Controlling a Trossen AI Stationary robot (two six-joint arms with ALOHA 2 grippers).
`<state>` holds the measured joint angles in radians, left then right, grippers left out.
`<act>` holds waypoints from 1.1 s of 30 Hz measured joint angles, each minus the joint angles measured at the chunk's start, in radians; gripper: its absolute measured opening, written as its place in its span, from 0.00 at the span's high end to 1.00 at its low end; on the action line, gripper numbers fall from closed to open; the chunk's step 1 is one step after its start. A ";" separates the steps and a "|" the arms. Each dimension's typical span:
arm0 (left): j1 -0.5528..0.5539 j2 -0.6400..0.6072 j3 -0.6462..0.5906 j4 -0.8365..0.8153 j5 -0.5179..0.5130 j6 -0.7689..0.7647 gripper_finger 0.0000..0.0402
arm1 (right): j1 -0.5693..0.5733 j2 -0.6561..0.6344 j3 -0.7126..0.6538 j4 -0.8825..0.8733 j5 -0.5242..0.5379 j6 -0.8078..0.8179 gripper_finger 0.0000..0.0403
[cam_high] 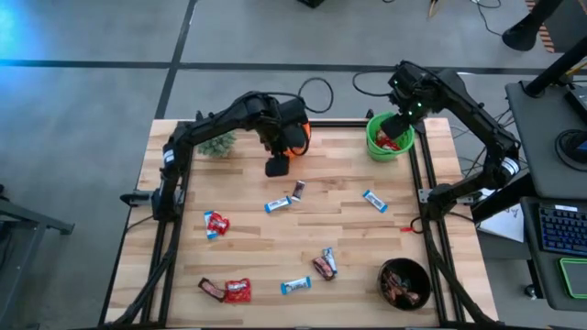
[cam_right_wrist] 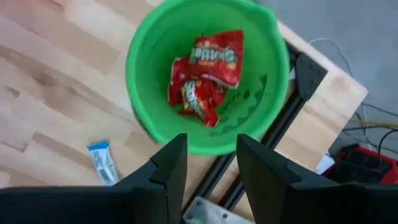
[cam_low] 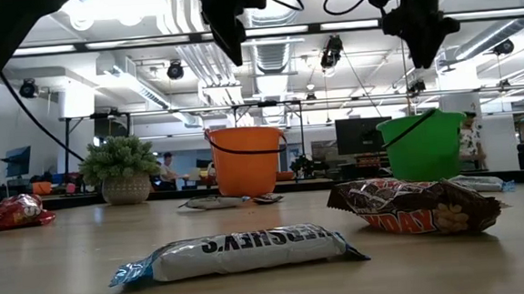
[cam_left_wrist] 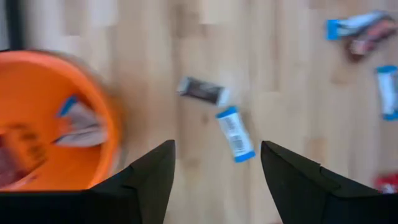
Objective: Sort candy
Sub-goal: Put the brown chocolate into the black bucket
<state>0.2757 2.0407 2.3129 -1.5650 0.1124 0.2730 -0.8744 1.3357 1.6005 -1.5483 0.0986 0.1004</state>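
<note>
In the low view a blue-and-white bar [cam_low: 239,253] lies nearest, at bottom centre, with a dark brown bar [cam_low: 416,206] just behind it to the right and a red packet [cam_low: 11,211] at the far left edge. Beyond them stand the small green plant [cam_low: 123,169], the orange bucket [cam_low: 245,160] and the green bucket [cam_low: 422,144].

From above, more candy is scattered over the wooden table [cam_high: 248,247]: a red packet [cam_high: 216,223] left of centre, a blue-and-white bar [cam_high: 278,203] beside a dark one in the middle, another blue-and-white bar [cam_high: 374,201] to the right, and a black bowl [cam_high: 405,282] of dark bars at lower right.

The left gripper [cam_high: 278,167] hangs just below the orange bucket [cam_high: 298,137] in the frame's upper centre, fingers partly open and holding nothing. The right gripper [cam_high: 396,126] hovers over the green bucket [cam_high: 375,147] at upper right, fingers parted with nothing between them; red packets [cam_right_wrist: 207,78] lie inside that bucket.
</note>
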 joint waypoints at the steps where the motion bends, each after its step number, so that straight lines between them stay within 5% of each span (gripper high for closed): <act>1: -0.013 0.001 -0.008 0.000 0.015 0.004 0.46 | 0.005 -0.001 0.000 -0.008 -0.002 0.006 0.68; 12: -0.186 0.003 -0.141 0.024 0.005 0.040 0.47 | 0.129 -0.044 0.000 -0.018 -0.090 0.120 0.65; 33: -0.423 0.003 -0.307 0.364 0.004 0.040 0.47 | 0.364 -0.156 0.000 -0.018 -0.091 0.412 0.63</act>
<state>-0.1476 2.0434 2.0061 -1.2008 0.1163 0.3133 -0.5107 1.1792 1.6005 -1.5665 0.0073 0.5129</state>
